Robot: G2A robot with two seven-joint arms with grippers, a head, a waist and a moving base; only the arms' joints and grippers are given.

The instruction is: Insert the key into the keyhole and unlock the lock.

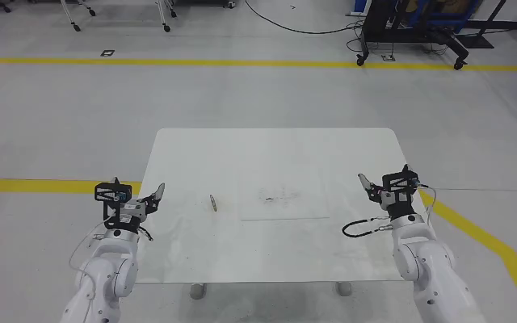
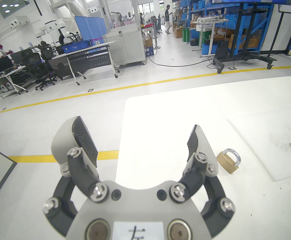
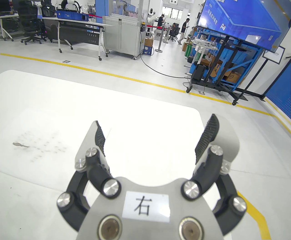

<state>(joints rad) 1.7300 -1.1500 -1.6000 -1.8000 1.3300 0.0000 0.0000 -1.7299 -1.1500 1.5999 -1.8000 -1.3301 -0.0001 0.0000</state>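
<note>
left fingers [image 2: 84, 138] spread, lock [image 2: 228, 162] near | right fingers [image 3: 207, 136] spread, key [image 3: 20, 144] well apart

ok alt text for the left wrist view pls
The left gripper is open and empty at the edge of a white table, with a brass padlock lying on it close beside one finger. Behind is a workshop floor with yellow lines, desks and shelving.

Small grey metal key [image 3: 20, 144]: too small to tell its teeth. Brass padlock with silver shackle [image 2: 228, 162]: keyhole hidden.
</note>
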